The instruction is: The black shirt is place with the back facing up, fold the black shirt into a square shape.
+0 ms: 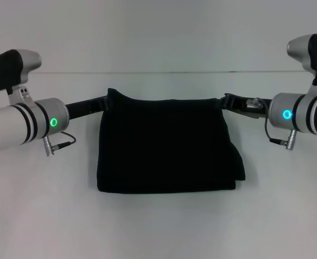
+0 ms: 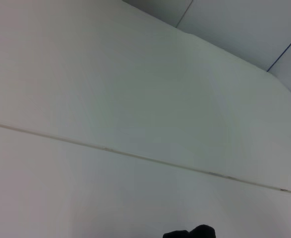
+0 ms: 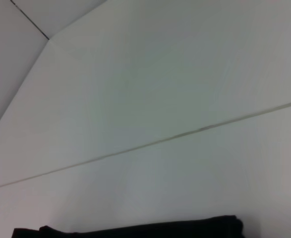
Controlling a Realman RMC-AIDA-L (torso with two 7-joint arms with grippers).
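Black cloth is lying folded in the middle of the white table (image 1: 45,216): the black shirt (image 1: 166,145) is sitting as a thick, roughly square bundle of several layers, its near edge straight and its right edge showing stacked folds that are bulging outward a little. No lettering is showing on the upper face. The far left corner of the bundle is rising into a small peak, and the far right corner is standing level with it.

The left gripper (image 1: 105,102) is reaching in from the left side along the far edge and is meeting the shirt at that raised left corner; its dark fingers are merging with the cloth, so whether they are clamped on it or parted cannot be told. The right gripper (image 1: 227,100) is reaching in from the right side to the far right corner in the same way, touching the cloth edge, and how its jaws are standing cannot be told either. The left forearm is showing a green ring light, the right a blue one.

The left wrist view is showing mostly bare table with a seam line running across it and only a small dark lump of the shirt at the frame edge. The right wrist view is showing a strip of the shirt's folded edge lying flat on the table. No containers are appearing in any view.
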